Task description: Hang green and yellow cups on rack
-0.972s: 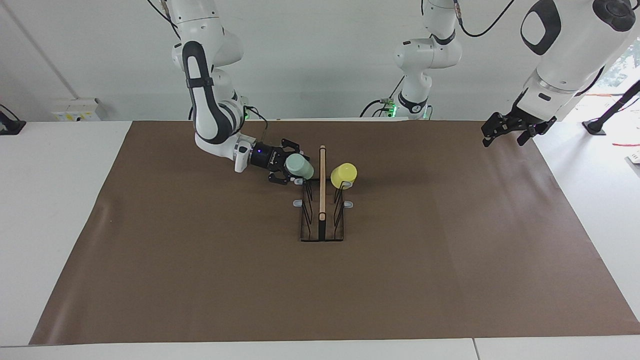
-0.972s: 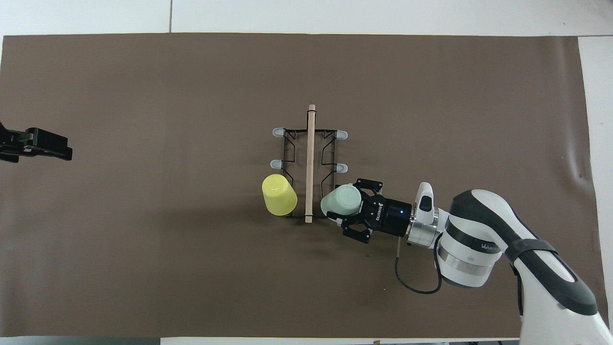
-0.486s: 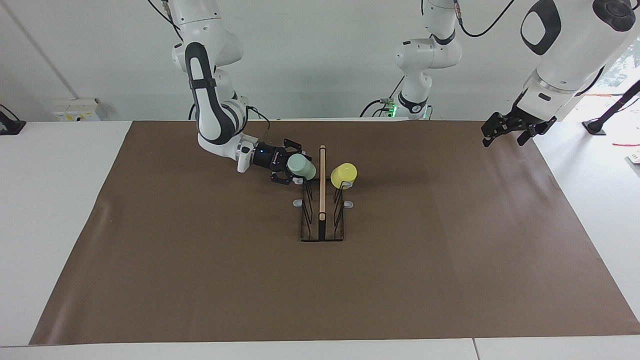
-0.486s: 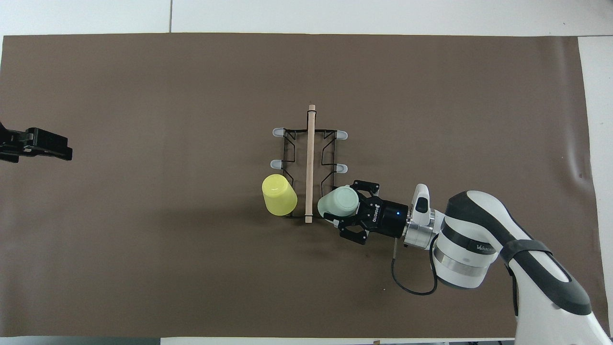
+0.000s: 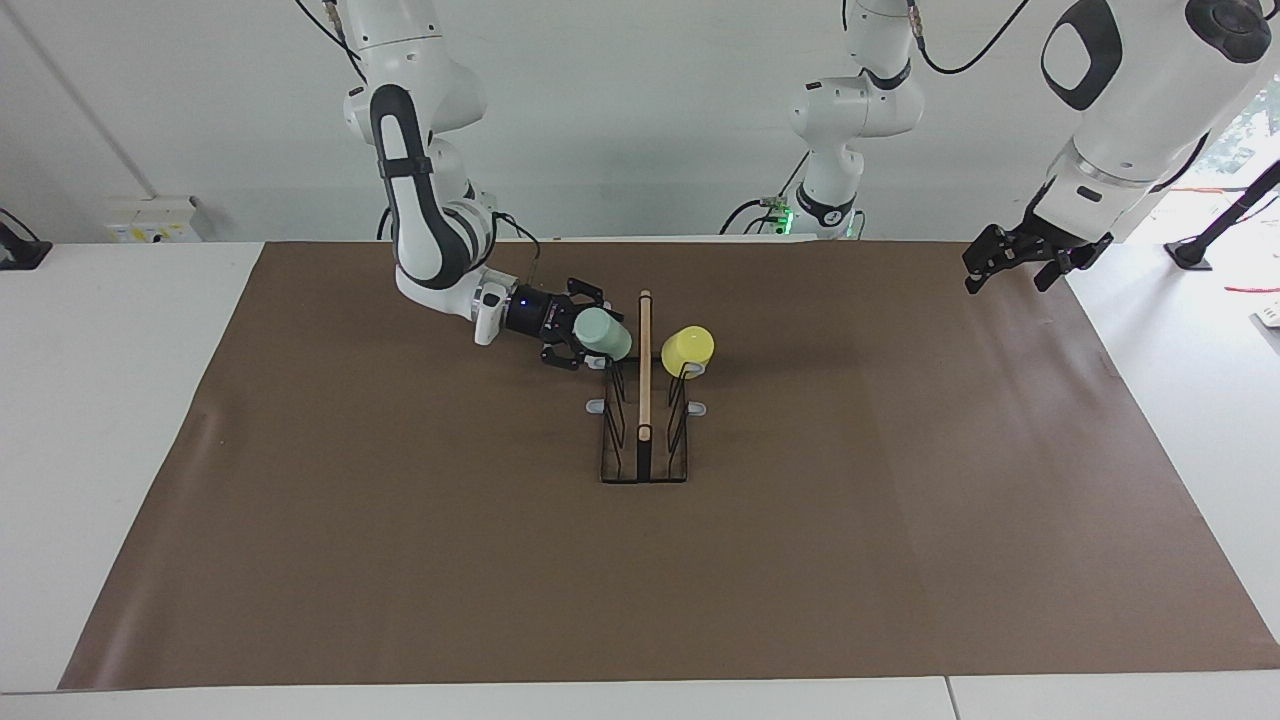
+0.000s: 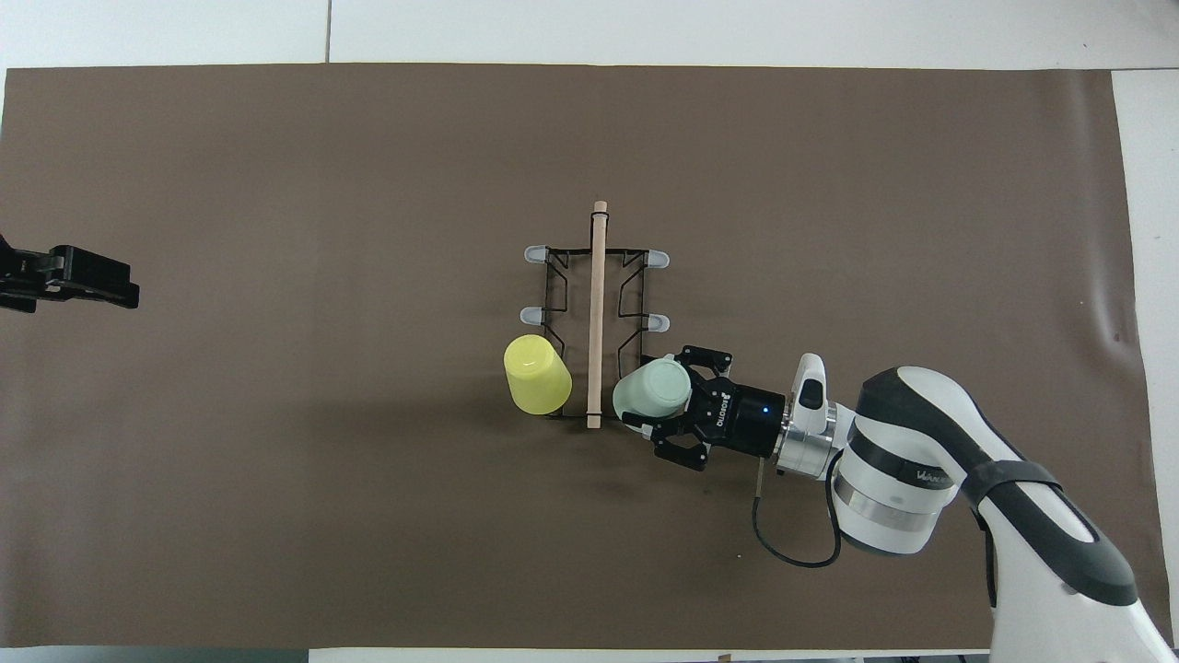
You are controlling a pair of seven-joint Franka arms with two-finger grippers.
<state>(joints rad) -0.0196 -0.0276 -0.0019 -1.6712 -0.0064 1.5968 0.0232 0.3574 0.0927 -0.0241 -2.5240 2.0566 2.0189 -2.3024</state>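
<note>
Brown matte paper (image 5: pixel 400 560) covers the white table (image 5: pixel 110 420) almost from edge to edge, smooth but for faint creases toward the right arm's end. At its middle stands the rack (image 5: pixel 644 440): a black wire frame on a rectangular base, with a straight pale wooden bar (image 5: pixel 645 360) rising from it and rounded grey tips on its prongs. 4 of those grey tips show bare in the overhead view.

The yellow cup (image 5: pixel 688 349) is a plain tapered plastic cup with a glossy flat bottom; it sits mouth-down over a prong on the side of the rack toward the left arm's end, at the end of the rack nearer to the robots. The green cup (image 5: pixel 603 334), pale mint and of the same tapered shape, is at the matching prong on the side toward the right arm's end, just beside the wooden bar, tilted with its bottom facing up and toward the wrist.

The right gripper (image 5: pixel 578 338), black and angular on a white arm, is opening its fingers around the green cup's side. Whether that cup is already seated on the prong cannot be told.

The left gripper (image 5: pixel 1010 262) waits over the paper's edge at the left arm's end, well apart from the rack, with its black fingers spread.
</note>
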